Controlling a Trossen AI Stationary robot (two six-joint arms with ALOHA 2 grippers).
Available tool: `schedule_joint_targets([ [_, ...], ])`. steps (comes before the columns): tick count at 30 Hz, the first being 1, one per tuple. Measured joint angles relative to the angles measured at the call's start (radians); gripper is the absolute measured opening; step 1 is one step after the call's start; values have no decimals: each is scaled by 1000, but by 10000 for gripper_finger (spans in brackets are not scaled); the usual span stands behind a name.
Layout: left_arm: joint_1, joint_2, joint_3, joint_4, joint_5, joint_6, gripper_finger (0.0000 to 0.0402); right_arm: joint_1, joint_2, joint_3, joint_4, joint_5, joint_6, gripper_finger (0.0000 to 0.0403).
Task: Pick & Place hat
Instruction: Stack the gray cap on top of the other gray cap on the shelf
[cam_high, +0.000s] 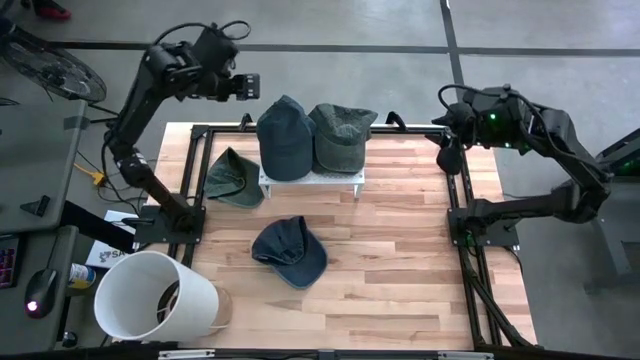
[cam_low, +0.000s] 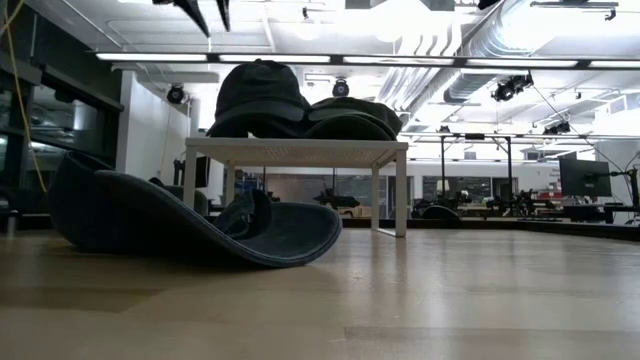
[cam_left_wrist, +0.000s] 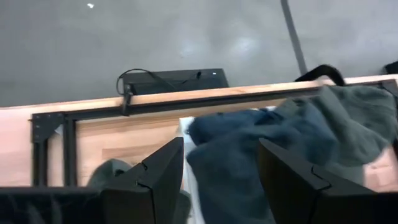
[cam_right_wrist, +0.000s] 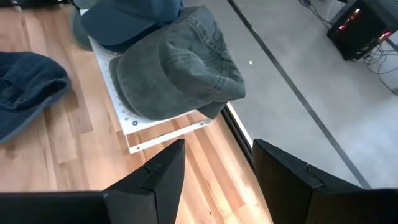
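High view: wooden table (cam_high: 400, 250) w/ small white stand (cam_high: 311, 181) near far edge, centre. Two caps on stand, side by side & touching: blue cap (cam_high: 284, 135) on left, grey-green cap (cam_high: 342, 133) on right. Third, dark green cap (cam_high: 234, 178) lies on table just left of stand, near left edge. Fourth, navy cap (cam_high: 290, 250) lies mid-table, in front of stand, apart from it. White bucket (cam_high: 152, 297) at near left corner. Left gripper (cam_left_wrist: 221, 180) up above far edge, just left of blue cap, fingers about half open, holding nothing. Right gripper (cam_right_wrist: 214, 177) hangs over far right corner, beside grey-green cap, fingers about half open, empty.
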Motion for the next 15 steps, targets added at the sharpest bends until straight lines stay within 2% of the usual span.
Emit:
schedule_joint_targets([
  [5,-171,-4,-72,3,-80,-104,193,-34,0,0,-1,-27,-4,181],
  [9,-240,-68,-258,1,-157,-221,192,-51,0,0,-26,-39,-7,181],
  [15,-265,-295,-571,13,-239,-491,192,-68,0,0,-54,-49,-24,181],
])
